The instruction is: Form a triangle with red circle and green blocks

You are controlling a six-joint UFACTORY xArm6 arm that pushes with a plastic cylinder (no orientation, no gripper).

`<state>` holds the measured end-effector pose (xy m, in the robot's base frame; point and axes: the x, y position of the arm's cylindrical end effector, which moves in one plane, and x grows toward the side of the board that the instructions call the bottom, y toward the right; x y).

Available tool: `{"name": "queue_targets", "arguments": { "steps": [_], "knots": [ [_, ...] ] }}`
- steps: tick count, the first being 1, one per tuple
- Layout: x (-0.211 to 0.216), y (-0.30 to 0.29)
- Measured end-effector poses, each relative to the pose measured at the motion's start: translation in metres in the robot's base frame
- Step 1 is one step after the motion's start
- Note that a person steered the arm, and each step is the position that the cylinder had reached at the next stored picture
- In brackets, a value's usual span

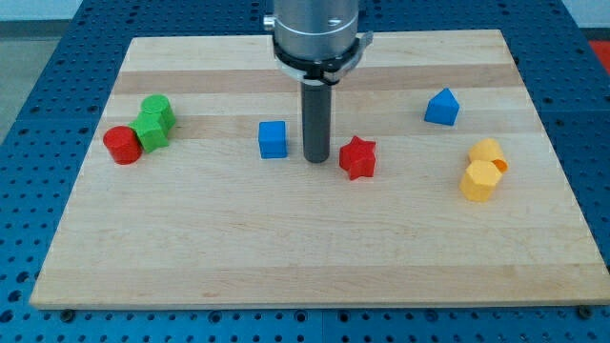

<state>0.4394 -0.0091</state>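
A red circle block (122, 145) lies at the board's left side. Two green blocks (153, 122) sit bunched together just up and right of it, touching it; their shapes are hard to tell apart. My tip (315, 159) rests on the board near the middle, between a blue cube (273, 139) on its left and a red star (357, 157) on its right. The tip is far to the right of the red circle and the green blocks.
A blue block with a peaked top (441, 107) lies at the upper right. Two yellow blocks (483, 170) sit together at the right. The wooden board (305, 267) rests on a blue perforated table.
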Motion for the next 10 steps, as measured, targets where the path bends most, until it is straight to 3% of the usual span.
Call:
{"name": "queue_targets", "arguments": {
  "steps": [2, 3, 4, 5, 7, 8, 9, 10],
  "knots": [
    [-0.025, 0.020],
    [-0.024, -0.029],
    [-0.038, 0.008],
    [-0.078, 0.003],
    [-0.142, -0.112],
    [-0.144, -0.227],
    [-0.126, -0.292],
    [-0.073, -0.231]
  ]
}}
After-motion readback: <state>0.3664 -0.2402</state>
